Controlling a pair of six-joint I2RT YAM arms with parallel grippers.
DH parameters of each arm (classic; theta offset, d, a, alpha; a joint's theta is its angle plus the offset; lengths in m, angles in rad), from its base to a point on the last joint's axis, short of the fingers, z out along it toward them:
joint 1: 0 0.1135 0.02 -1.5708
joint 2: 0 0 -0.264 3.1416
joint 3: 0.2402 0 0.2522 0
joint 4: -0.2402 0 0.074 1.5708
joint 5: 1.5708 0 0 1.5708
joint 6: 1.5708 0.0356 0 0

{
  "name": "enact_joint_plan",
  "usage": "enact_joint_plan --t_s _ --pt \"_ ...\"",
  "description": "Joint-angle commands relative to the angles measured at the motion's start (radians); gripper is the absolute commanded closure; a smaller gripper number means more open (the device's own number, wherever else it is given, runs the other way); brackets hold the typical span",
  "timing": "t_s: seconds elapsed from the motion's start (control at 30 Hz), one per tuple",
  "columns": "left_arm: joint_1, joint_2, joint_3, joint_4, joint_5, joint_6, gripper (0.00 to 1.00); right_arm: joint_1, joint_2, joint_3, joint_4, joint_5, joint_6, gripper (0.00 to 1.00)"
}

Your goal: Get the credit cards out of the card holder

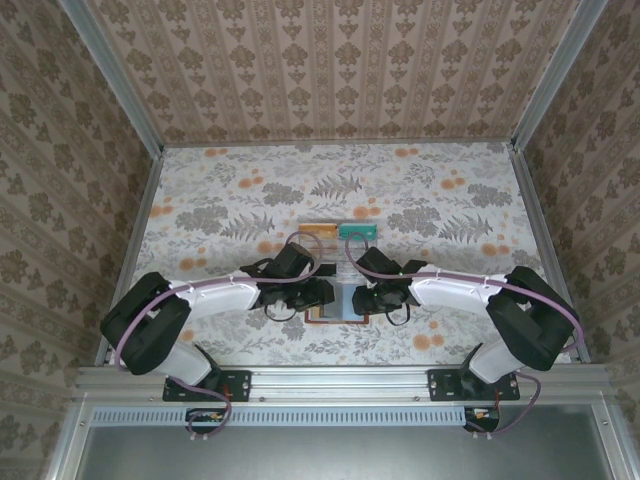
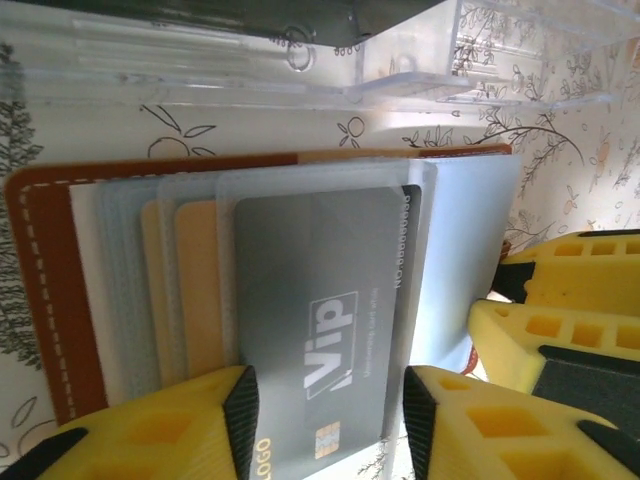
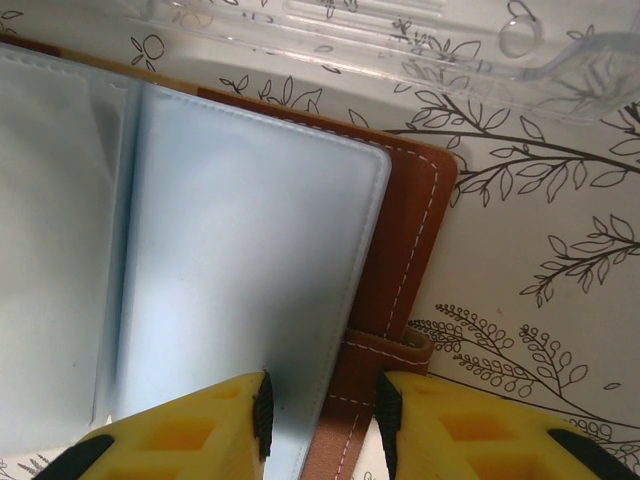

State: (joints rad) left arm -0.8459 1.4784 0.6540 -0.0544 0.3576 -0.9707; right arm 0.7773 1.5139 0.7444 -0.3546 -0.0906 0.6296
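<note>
The card holder (image 2: 50, 290) lies open on the table, brown rim around grey-blue pockets. A grey credit card (image 2: 320, 300) marked "Vip" sticks part-way out of a pocket. My left gripper (image 2: 330, 410) is open astride it, pads just outside its long edges. A tan card (image 2: 195, 290) sits deeper in the pockets. My right gripper (image 3: 320, 415) is open over the card holder's (image 3: 410, 230) right edge, with the brown rim and strap between its jaws. In the top view both grippers (image 1: 325, 295) (image 1: 352, 298) meet over the card holder (image 1: 336, 314). An orange card (image 1: 318, 230) and a teal card (image 1: 357, 230) lie beyond it.
A clear plastic tray (image 2: 300, 70) stands just past the card holder, also close in the right wrist view (image 3: 400, 50). The floral cloth (image 1: 220, 210) has free room left, right and behind. Patterned walls close in the table on three sides.
</note>
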Motion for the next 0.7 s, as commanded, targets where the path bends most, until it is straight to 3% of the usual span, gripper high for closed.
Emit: enact_joint_plan --t_s 0.0,0.1,0.67 --pt "-0.010 0.014 0.000 0.005 0.023 0.018 0.42 0.010 0.044 -0.011 -0.024 -0.031 0.015 0.62" --pt "-0.018 0.011 0.022 -0.015 0.022 0.032 0.34 0.010 0.047 -0.011 -0.021 -0.031 0.017 0.62" --pt "-0.082 0.071 0.167 -0.051 0.066 0.107 0.39 0.006 0.011 -0.039 -0.018 0.005 0.043 0.60"
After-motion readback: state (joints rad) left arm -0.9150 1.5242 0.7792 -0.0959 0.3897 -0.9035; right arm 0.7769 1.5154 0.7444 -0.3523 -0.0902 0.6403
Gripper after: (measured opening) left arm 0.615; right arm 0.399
